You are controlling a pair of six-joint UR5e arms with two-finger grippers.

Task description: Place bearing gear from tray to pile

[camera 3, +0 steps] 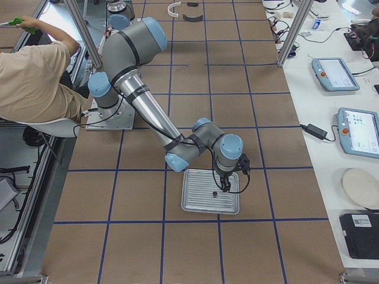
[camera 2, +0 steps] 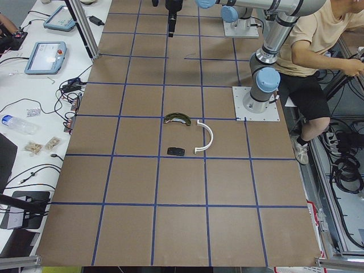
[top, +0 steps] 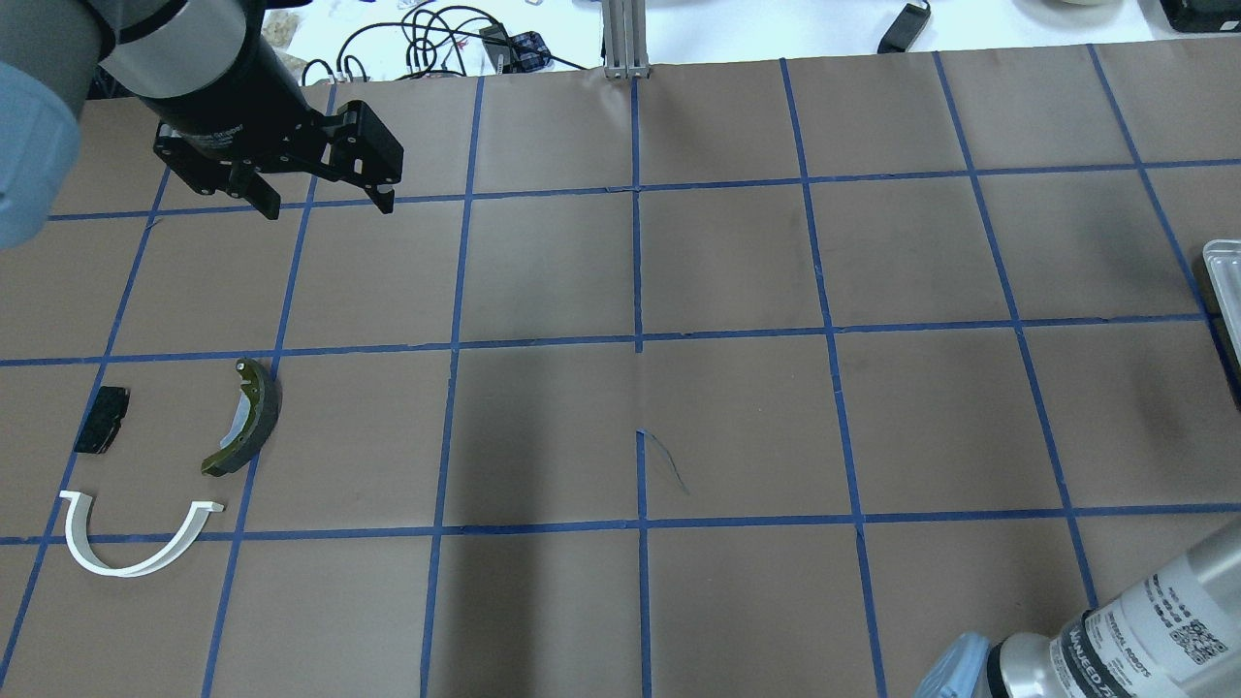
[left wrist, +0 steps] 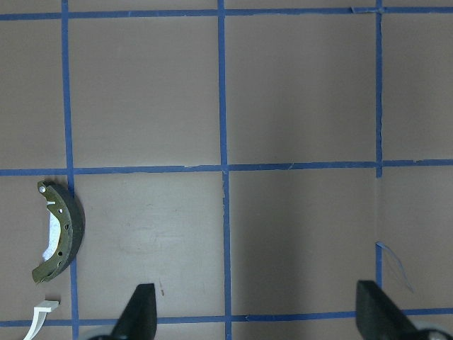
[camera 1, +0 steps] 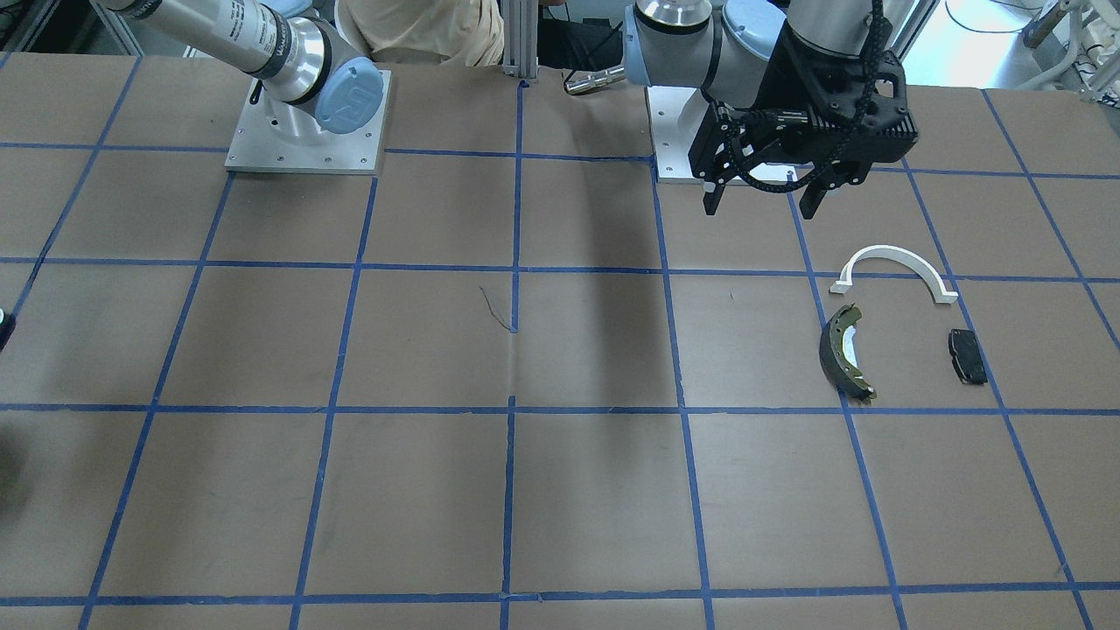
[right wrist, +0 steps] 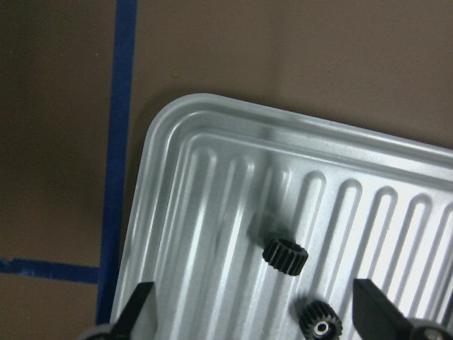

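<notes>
A ribbed metal tray holds two small black bearing gears, one nearer the corner and one at the frame's bottom edge. My right gripper is open and hangs low over the tray, with both gears between its fingers. The pile lies at the table's other end: a white arch, a brake shoe and a black pad. My left gripper is open and empty, held above the table beside the pile.
Brown table with a blue tape grid. A person sits behind the robot bases. Tablets and cables lie on the white bench along the table's far side. Only the tray's edge shows in the overhead view.
</notes>
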